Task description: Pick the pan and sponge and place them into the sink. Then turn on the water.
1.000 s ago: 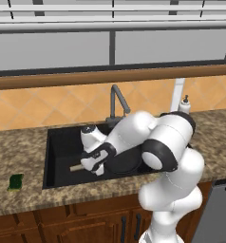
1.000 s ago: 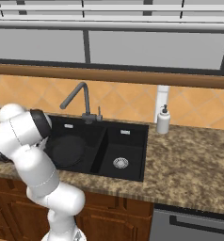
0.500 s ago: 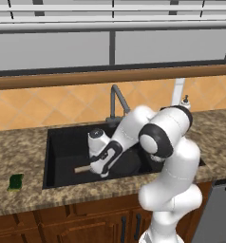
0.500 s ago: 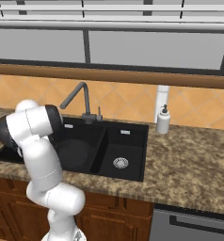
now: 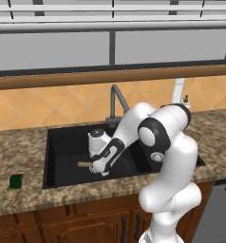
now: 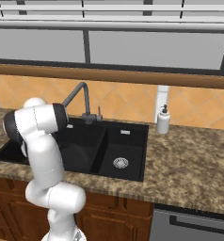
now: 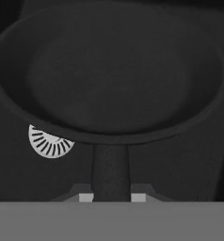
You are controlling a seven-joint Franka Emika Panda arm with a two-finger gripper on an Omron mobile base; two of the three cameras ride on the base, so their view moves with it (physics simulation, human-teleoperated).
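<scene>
One arm reached down and to the left from the base into the large basin of the sink (image 5: 58, 156), its elbow bent high above the counter (image 5: 20, 147) and its wrist angled down toward the basin floor. We saw the gripper (image 5: 98, 168) low inside that basin in the left base view, with the light wooden pan handle (image 5: 84, 164) jutting out from it toward the left.

In the hand view the gripper (image 7: 112, 196) had its two fingertips pressed against either side of the handle, so we read it as clamped on the pan (image 7: 109, 70). The pan's long axis ran straight away from the hand, bowl at the far end, handle toward the fingers. The pan sat over the basin floor, partly covering the round silver drain (image 7: 49, 142); we could not tell whether it touched the bottom.

The sponge (image 5: 15, 181) lay on the counter left of the sink, well apart from the arm. The gooseneck faucet (image 5: 117, 97) stood behind the sink.
</scene>
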